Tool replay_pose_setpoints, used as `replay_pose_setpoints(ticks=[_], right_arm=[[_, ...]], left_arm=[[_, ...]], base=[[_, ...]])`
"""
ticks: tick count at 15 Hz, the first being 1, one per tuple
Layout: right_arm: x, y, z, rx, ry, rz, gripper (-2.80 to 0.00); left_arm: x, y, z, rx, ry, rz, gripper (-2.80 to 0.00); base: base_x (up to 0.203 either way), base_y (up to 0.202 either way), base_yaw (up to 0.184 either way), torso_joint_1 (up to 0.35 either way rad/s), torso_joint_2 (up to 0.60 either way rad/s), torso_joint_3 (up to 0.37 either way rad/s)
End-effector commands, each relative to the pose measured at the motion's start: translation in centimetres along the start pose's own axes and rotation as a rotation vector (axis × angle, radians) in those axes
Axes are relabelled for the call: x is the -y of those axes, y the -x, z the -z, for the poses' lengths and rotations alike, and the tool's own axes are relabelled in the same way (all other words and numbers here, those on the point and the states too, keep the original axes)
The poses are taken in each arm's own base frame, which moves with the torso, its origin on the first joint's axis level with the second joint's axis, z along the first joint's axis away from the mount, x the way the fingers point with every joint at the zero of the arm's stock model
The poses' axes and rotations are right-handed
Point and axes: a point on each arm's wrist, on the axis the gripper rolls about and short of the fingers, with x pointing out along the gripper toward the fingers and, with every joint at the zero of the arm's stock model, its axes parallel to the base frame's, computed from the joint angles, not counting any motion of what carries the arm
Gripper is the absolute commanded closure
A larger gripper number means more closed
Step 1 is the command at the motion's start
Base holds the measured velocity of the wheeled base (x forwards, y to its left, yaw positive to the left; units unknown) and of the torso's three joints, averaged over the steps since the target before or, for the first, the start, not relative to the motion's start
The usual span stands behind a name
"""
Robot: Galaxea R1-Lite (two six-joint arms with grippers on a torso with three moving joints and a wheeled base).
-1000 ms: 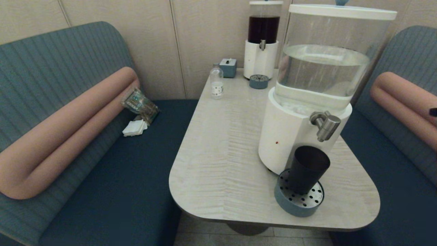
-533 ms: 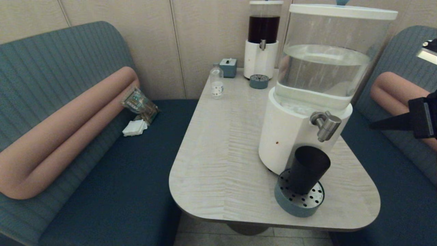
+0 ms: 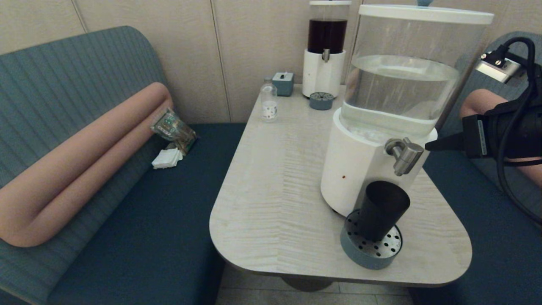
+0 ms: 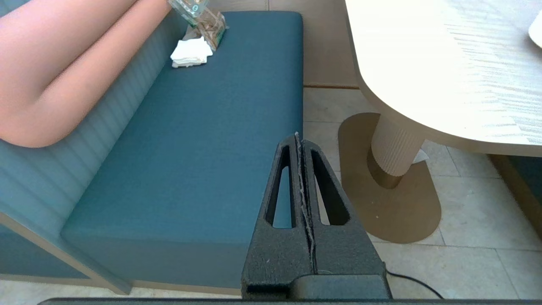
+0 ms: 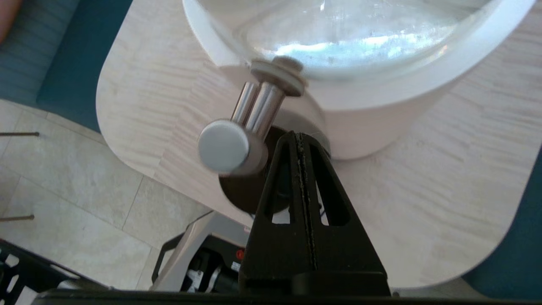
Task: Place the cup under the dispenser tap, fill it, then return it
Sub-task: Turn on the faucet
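Observation:
The black cup (image 3: 381, 209) stands on the blue-grey drip tray (image 3: 370, 250), right below the steel dispenser tap (image 3: 404, 156) of the big white-based dispenser (image 3: 360, 169). My right gripper (image 3: 428, 146) comes in from the right, shut and empty, its tip just right of the tap's top. In the right wrist view the tap (image 5: 237, 135) lies close beside the shut gripper (image 5: 300, 136), and the dark cup (image 5: 245, 190) shows below it. My left gripper (image 4: 299, 137) is shut and empty, parked low over the left bench seat, out of the head view.
A dark-liquid dispenser (image 3: 325, 51) with its small tray, a blue box (image 3: 283, 83) and a clear bottle (image 3: 268, 101) stand at the table's (image 3: 275, 190) far end. Benches flank the table; a packet (image 3: 171, 127) and napkins lie on the left seat.
My right arm has come in from the right edge, lowering and moving left until its shut tip is next to the tap. The cup has stayed on the tray.

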Motion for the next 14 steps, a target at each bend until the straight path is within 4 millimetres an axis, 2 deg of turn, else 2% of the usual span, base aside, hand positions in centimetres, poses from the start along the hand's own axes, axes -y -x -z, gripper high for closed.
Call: replay_pose_setpoints(ticks=[1, 14], right_arm=[[0.1, -0.8, 0.2, -0.002, -0.001, -0.001, 0.0], [-0.4, -2.0, 0.0, 0.024, 0.016, -0.05, 0.0]], left_arm=[[0.0, 0.0, 0.0, -0.001, 0.0, -0.001, 0.0], [0.0, 0.0, 0.0, -0.001, 0.0, -0.001, 0.0]], base=[[0.0, 0.0, 0.0, 0.0, 0.0, 0.0], [0.0, 0.0, 0.0, 0.0, 0.0, 0.0]])
